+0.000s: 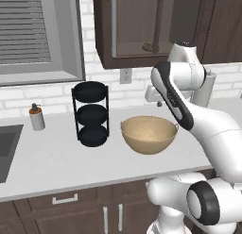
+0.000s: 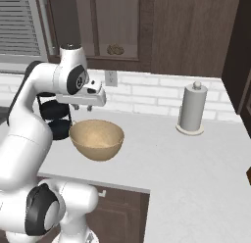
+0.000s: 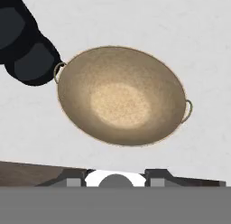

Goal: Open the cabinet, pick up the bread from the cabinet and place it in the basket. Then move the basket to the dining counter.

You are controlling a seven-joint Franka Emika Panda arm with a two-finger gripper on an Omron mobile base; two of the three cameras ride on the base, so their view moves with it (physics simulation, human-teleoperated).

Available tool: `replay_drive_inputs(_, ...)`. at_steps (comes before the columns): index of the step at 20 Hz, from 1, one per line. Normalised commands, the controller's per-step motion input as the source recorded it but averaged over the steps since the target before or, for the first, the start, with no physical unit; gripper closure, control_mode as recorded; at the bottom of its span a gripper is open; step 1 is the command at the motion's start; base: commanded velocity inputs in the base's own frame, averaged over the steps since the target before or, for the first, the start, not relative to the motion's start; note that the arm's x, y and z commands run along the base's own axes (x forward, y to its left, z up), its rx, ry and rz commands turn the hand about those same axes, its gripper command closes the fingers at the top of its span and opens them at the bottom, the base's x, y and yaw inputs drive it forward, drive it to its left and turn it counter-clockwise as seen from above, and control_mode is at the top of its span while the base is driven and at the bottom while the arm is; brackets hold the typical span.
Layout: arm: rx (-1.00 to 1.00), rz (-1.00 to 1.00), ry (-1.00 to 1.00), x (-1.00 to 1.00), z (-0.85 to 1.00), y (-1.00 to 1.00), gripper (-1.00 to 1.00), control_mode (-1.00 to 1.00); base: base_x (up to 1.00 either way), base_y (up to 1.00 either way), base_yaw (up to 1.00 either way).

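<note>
meanwhile the gripper point(image 2: 82, 108) is hovering above the basket point(image 2: 96, 139) at centre left; its spread i cannot tell. the bread point(image 2: 115, 50) is sitting inside the cabinet point(image 2: 117, 26) at top centre.

black three-tier rack point(image 1: 90, 114) upright on grey-white worktop point(image 1: 47, 157) | small bottle point(image 1: 36, 117) left of rack, near sink point(image 1: 7, 150) | window blinds point(image 1: 23, 28) above | wall outlet point(image 1: 125, 75) on white brick wall | paper towel roll point(image 2: 191, 109) upright, far right of worktop
</note>
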Motion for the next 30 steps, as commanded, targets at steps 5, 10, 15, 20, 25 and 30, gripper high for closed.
replay_drive_inputs(5,0.0,0.12,-0.11,-0.63,0.0,0.31,-1.0,-1.0,0.0,0.0,0.0)
replay_drive_inputs(10,-0.02,0.0,-0.49,-0.54,0.7,0.8,-1.0,-1.0,0.0,0.0,0.0)
replay_drive_inputs(15,-0.01,0.0,-0.45,-0.19,0.96,0.43,-1.0,-1.0,0.0,0.0,0.0)
replay_drive_inputs(20,0.02,0.0,-0.36,0.01,0.76,0.4,-1.0,-1.0,0.0,0.0,0.0)
replay_drive_inputs(25,0.06,0.0,-0.18,0.14,0.64,0.41,-1.0,-1.0,0.0,0.0,0.0)
replay_drive_inputs(30,0.01,0.0,-0.01,0.4,0.46,0.07,-1.0,-1.0,0.0,0.0,0.0)
